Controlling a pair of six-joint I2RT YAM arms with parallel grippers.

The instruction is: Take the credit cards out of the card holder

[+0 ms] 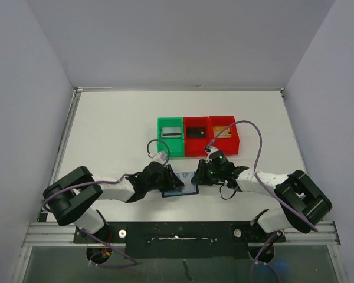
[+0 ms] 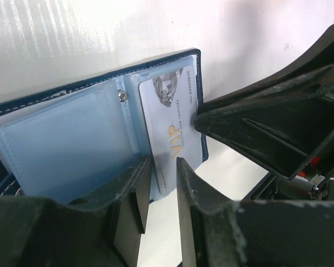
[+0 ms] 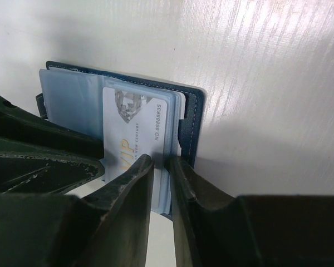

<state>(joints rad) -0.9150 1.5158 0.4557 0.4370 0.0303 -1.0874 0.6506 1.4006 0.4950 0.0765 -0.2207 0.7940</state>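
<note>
Two-arm extraction cell, ordered from the arm bases outward; all positions are given relative to the dark navy-blue bifold card holder (image 1: 186,187).

(a) The card holder lies open and flat on the white desk (image 1: 106,130), just beyond the arm bases and between the two arms. Its lighter blue clear-plastic pocket panels face up. A pale silver-white card printed "VIP" (image 2: 170,122) sits in the pocket panel on the right arm's side of the card holder.

(b) The left end effector (image 2: 164,161) reaches over the card holder's middle. Its jaws are narrowed to a slit, and the edge of the card-bearing panel shows in that slit. Whether the fingers actually pinch it cannot be told.

(c) The right end effector (image 3: 161,161) meets the card holder's right edge, on the card's side. Its fingers are drawn almost together on the rim of the pocket panel, with the card's end reaching into the gap. In the left wrist view its tips converge on the card holder's edge.

(d) Beyond the card holder three open plastic bins stand side by side, touching.
- The green bin (image 1: 159,132), far left, contains a silver-grey card (image 1: 171,132).
- The middle red bin (image 1: 196,150) contains a black card (image 1: 195,132).
- The right red bin (image 1: 224,147) contains a gold-tan card (image 1: 223,134).
</note>
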